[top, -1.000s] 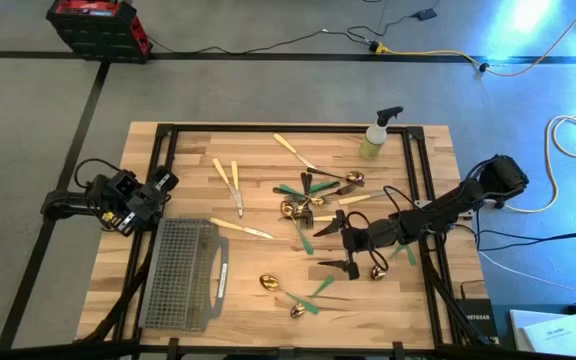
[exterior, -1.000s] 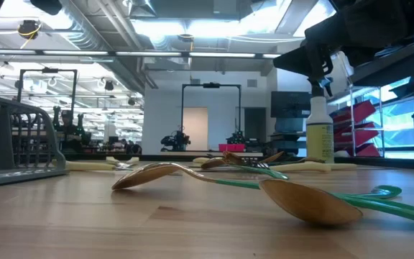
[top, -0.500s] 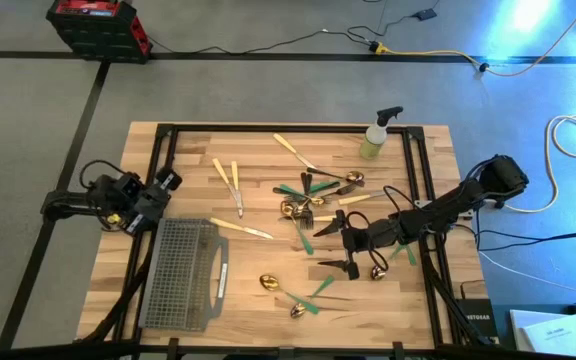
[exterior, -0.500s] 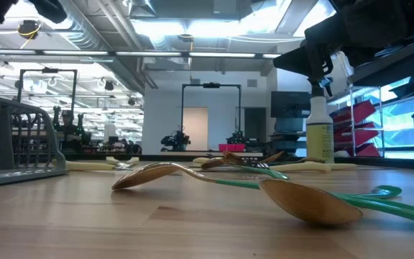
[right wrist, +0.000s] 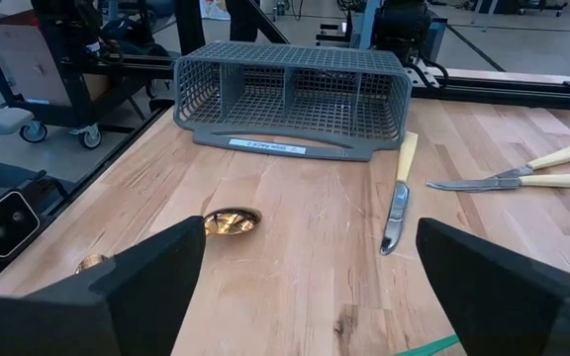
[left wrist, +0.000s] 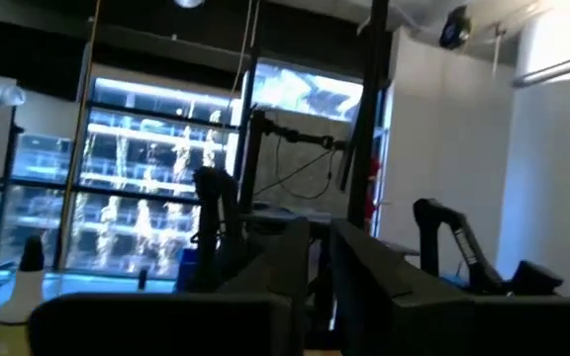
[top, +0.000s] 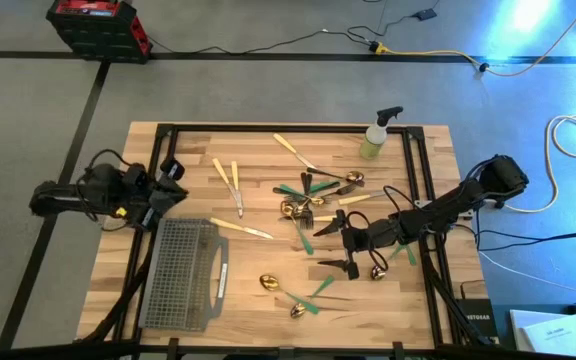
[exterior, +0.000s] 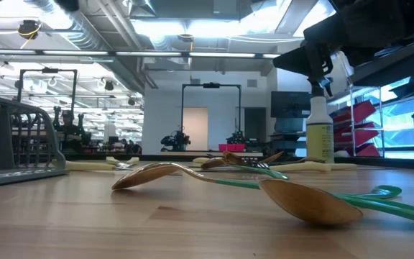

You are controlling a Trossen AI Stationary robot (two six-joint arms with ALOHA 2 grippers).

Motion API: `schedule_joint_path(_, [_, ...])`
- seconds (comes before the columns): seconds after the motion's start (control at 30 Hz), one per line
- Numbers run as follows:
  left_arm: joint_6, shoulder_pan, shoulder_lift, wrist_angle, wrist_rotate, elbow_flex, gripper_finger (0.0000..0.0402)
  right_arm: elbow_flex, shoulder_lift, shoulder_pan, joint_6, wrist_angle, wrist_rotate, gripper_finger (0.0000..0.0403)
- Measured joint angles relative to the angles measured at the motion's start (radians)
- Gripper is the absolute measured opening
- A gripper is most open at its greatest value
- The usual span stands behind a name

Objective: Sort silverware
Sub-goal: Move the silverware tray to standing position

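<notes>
The silverware lies loose on the wooden table: a heap of gold-headed, green- and cream-handled pieces point(top: 313, 195) at the middle, two cream knives point(top: 228, 178) farther left, another point(top: 240, 230) beside the caddy, and two spoons point(top: 280, 295) at the near side. My right gripper point(top: 343, 243) stands open just right of the heap, pointing toward the table's left; its wrist view shows bare wood between the fingers point(right wrist: 310, 277). My left gripper point(top: 173, 182) is shut at the left edge, tipped up, so its wrist view point(left wrist: 320, 287) looks into the room. It holds nothing.
The grey wire-mesh caddy point(top: 183, 272) lies at the near left, also in the right wrist view point(right wrist: 290, 94). A yellow-green spray bottle point(top: 376, 135) stands at the far right. A black frame point(top: 413, 180) runs along the table's sides. Bare wood lies between caddy and heap.
My left gripper has turned and shifted a little to the right, staying at about the same height. In the low view its dark shape now fills less of the top left corner. The silverware has kept still.
</notes>
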Motion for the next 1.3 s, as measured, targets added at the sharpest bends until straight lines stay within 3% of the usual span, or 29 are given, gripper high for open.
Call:
schedule_joint_path(0.27, [0.079,-0.003,0.37,-0.643,0.016,0.447,0.0058,0.0,0.0,0.0,0.001,-0.001,-0.001,0.0351])
schedule_joint_path(0.4, [0.045,-0.054,0.521,-0.94,0.004,0.564,0.0048,0.0,0.0,0.0,0.003,-0.004,-0.001,0.0351])
schedule_joint_path(0.6, [-0.03,-0.229,0.658,-1.148,-0.118,0.584,0.0039,0.0,0.0,0.0,0.002,-0.004,-0.001,0.0351])
schedule_joint_path(0.8, [-0.222,-0.437,0.738,-1.34,-0.187,0.584,0.0038,0.0,0.0,0.0,0.002,-0.003,0.001,0.0351])
schedule_joint_path(1.1, [-0.558,-0.666,0.85,-1.488,-0.17,0.573,0.0038,0.0,0.0,0.0,0.002,-0.003,0.016,0.0351])
schedule_joint_path(1.3, [-0.595,-0.745,0.983,-1.491,-0.143,0.566,0.0038,0.0,0.0,0.0,0.002,-0.003,0.018,0.0351])
